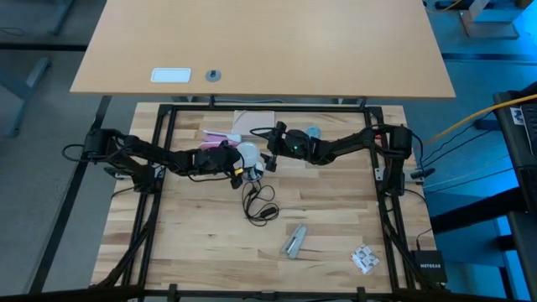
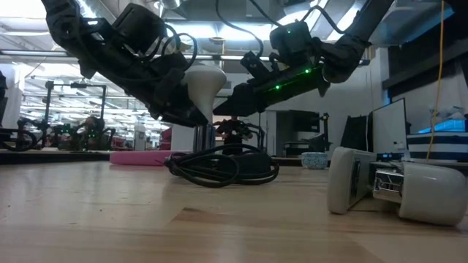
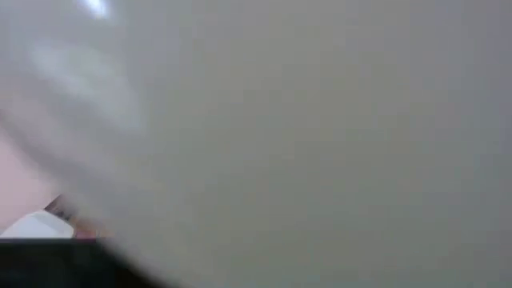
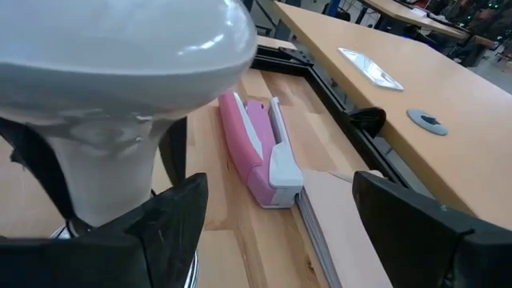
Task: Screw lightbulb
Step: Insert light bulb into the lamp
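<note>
The only readable text is the brand "NETGEAR" on the black box (image 1: pixel 430 269) beside the table's corner.

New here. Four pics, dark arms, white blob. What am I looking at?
Two dark robot arms work at a wooden table. One picture looks straight down, one looks level across the tabletop, and two come from cameras on the arms' wrists.

Both arms meet mid-table at the frosted-white pear-shaped lightbulb, which stands globe up above a coiled black cord. The left gripper is around the bulb, so that arm's wrist camera shows almost only white glass; how tightly it grips isn't clear. The right gripper is open beside the bulb's neck.

Also on the table: a pink and white stapler-like tool, a white one with a chrome part, and a small crumpled white packet.
</note>
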